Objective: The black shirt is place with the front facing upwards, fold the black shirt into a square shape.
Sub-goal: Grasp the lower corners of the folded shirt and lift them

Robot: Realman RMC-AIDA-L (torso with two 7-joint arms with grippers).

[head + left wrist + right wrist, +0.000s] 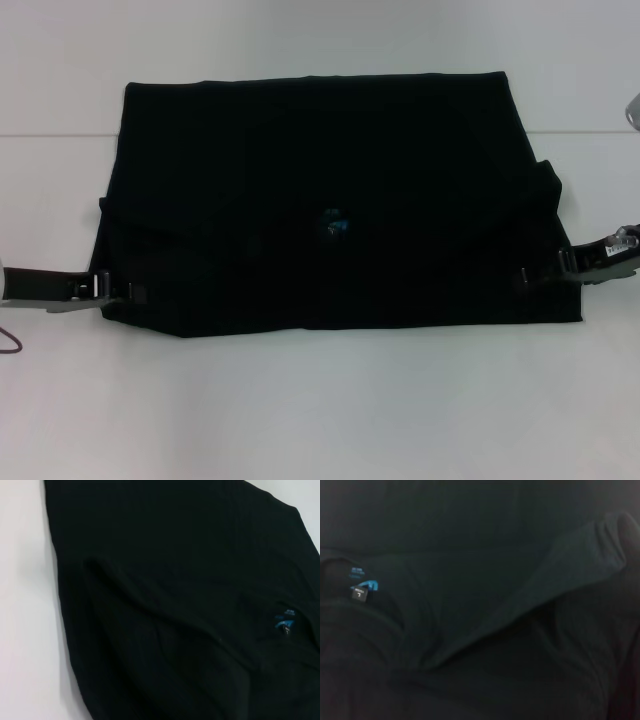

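The black shirt (320,190) lies flat on the white table (320,410), folded over into a broad rectangle. Its small blue neck label (333,224) shows near the middle, and also appears in the left wrist view (285,621) and the right wrist view (362,587). Small lettering is visible on it in the right wrist view. My left gripper (125,290) sits at the shirt's near left corner, reaching in from the left. My right gripper (530,275) is at the near right edge, its tip dark against the cloth. A raised fold of cloth (560,575) runs across the right wrist view.
A pale object (634,108) pokes in at the far right edge of the table. A thin brown cable (8,342) lies at the left edge below my left arm. Bare white table surrounds the shirt.
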